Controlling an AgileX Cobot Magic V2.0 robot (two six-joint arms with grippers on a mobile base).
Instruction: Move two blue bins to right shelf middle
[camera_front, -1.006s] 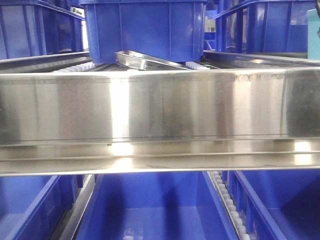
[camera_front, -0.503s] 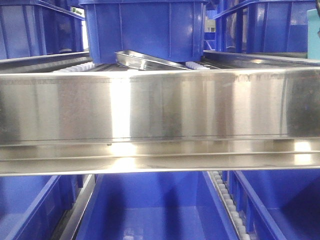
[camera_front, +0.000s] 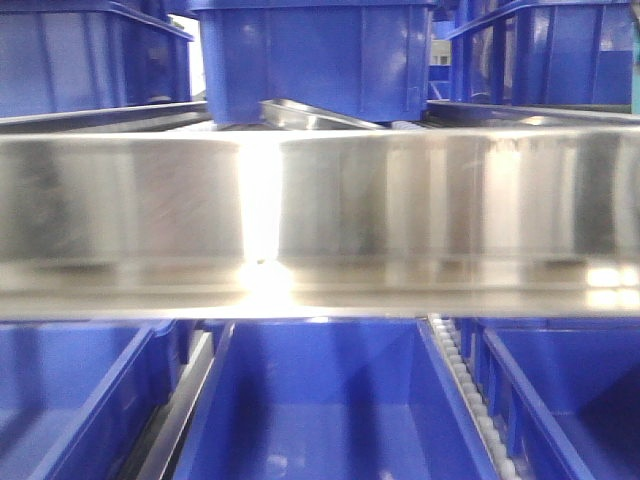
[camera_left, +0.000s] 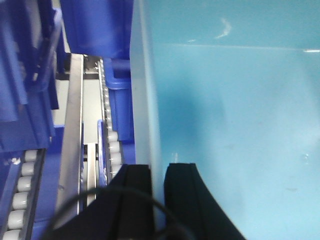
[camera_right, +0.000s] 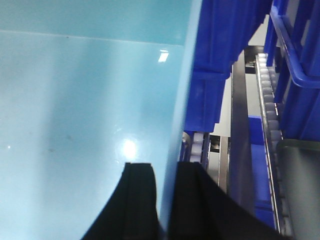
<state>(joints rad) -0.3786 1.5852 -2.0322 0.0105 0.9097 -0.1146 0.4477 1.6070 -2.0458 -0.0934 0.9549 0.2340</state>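
Observation:
Neither the blue bin nor either gripper shows in the front view. In the left wrist view a pale sky-blue bin (camera_left: 235, 110) fills the right side. My left gripper (camera_left: 158, 169) is shut on its left wall, one black finger (camera_left: 136, 180) outside and the other inside. In the right wrist view a pale blue bin (camera_right: 75, 100) fills the left side, and my right gripper (camera_right: 167, 169) is shut on its right wall, with a finger (camera_right: 140, 180) inside. Whether both views show the same bin I cannot tell.
A wide steel shelf beam (camera_front: 400, 220) crosses the front view. Dark royal-blue bins stand above it (camera_front: 310, 60) and below it (camera_front: 320, 400), with a white roller track (camera_front: 460, 380) between them. Rollers (camera_left: 20, 200) and dark bins (camera_right: 230, 50) flank the held bin.
The front view has shifted and blurred. The steel beam sits higher in the frame, the upper dark bin lies further right, and more of the lower bins shows.

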